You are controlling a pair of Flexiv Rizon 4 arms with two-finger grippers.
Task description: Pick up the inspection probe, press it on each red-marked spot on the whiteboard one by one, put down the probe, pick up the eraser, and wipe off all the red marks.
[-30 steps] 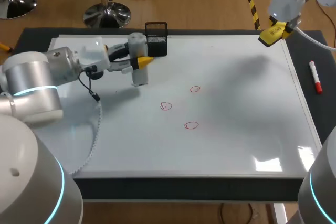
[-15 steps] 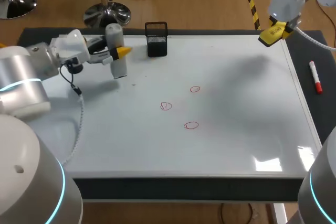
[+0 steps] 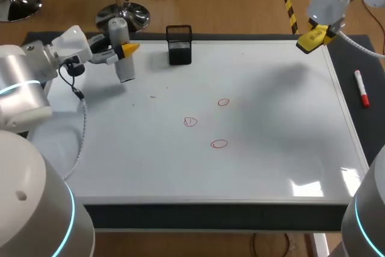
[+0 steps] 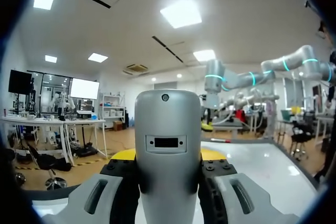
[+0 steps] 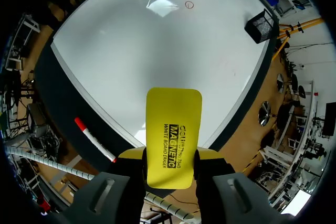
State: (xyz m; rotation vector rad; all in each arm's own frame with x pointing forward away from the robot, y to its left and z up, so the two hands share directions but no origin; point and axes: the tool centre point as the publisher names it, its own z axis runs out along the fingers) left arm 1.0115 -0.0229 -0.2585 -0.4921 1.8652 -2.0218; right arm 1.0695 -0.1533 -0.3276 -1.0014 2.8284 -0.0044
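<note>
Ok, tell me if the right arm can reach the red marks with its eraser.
Probably yes: the whiteboard between the eraser in the right end effector and the red marks lies bare, and the left end effector holds the probe aside.

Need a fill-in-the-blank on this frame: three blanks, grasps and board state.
The left jaws are shut on the grey cylindrical probe; the right jaws hold the ___ rectangular eraser.
The whiteboard carries ___ red circle marks.
The red-and-white marker pen lies on the dark mat on the whiteboard's ___ side.
Missing: yellow; three; right.
</note>
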